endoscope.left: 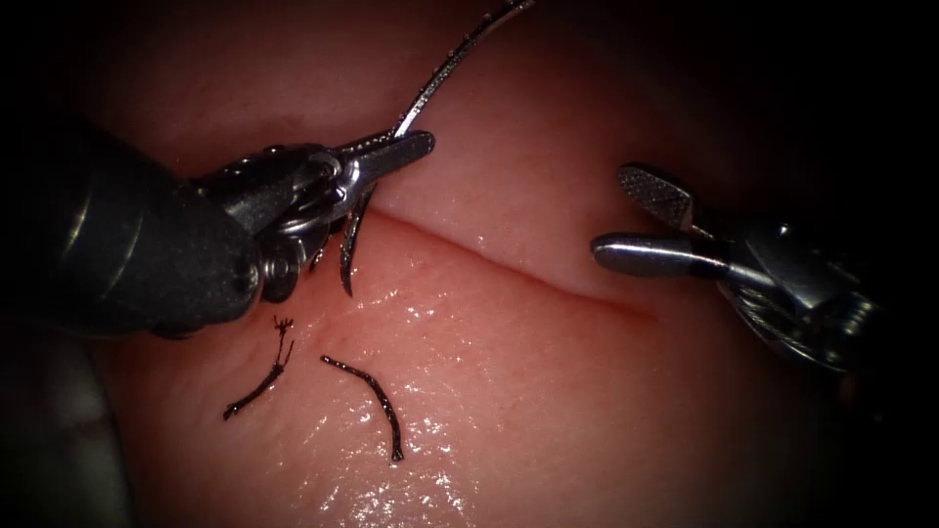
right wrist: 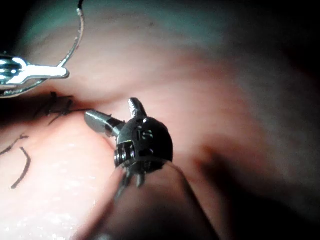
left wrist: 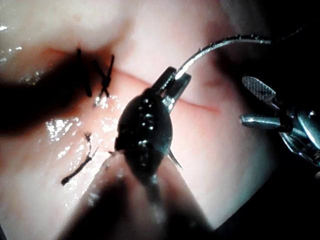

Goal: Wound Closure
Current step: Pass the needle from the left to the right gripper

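My left tool has its jaws shut on the curved needle at about mid-curve, above the left end of the cut. One part of the needle arcs up and to the right; its pointed end hangs below the jaws, close over the tissue and not in it. In the left wrist view the needle rises from those jaws. My right tool stands open and holds nothing, over the cut's right part. The right wrist view shows its spread jaws and the needle.
Two cut ends of thread lie on the wet tissue below the cut's left end. Dark stitches with a knot cross the cut behind my left tool. The left tool's thick shaft covers the left side.
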Robot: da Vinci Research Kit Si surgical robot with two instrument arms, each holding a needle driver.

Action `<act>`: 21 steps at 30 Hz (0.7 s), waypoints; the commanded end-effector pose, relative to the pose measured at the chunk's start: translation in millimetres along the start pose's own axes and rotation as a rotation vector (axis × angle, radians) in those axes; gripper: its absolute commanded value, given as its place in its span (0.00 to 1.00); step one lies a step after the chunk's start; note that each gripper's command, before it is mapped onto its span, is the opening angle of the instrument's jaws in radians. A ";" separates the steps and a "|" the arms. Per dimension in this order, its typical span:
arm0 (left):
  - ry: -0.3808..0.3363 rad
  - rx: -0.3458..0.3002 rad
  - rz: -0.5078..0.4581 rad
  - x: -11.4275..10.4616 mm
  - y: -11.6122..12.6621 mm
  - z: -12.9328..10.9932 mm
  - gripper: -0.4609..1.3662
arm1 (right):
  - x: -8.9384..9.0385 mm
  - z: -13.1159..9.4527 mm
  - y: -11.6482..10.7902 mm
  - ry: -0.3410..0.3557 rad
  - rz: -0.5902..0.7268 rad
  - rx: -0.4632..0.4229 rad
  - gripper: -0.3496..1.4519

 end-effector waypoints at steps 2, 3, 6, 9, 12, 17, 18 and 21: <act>0.009 -0.020 -0.017 -0.7 0.1 -0.1 0.06 | -0.1 -0.1 -0.2 0.011 0.013 0.008 0.76; 0.016 -0.025 -0.032 -1.4 0.2 -0.2 0.06 | -0.1 -0.1 -0.4 0.022 0.026 0.009 0.74; 0.030 -0.039 -0.043 -2.8 0.3 -0.5 0.06 | -0.2 -0.2 -0.9 0.048 0.058 0.013 0.72; 0.037 -0.042 -0.052 -4.3 0.3 -0.6 0.06 | -0.3 -0.3 -1.3 0.077 0.103 0.018 0.71; 0.043 -0.048 -0.076 -5.3 0.2 -0.7 0.06 | -0.7 -0.4 -1.6 0.100 0.126 0.023 0.72; 0.036 -0.062 -0.105 -6.4 0.4 -0.9 0.06 | -1.8 -0.3 -1.8 0.114 0.141 0.027 0.71; 0.037 -0.063 -0.105 -6.6 0.5 -0.9 0.06 | -2.0 -0.2 -1.8 0.117 0.140 0.027 0.71; 0.034 -0.068 -0.104 -6.8 0.9 -1.1 0.06 | -2.3 0.0 -1.8 0.128 0.138 0.027 0.69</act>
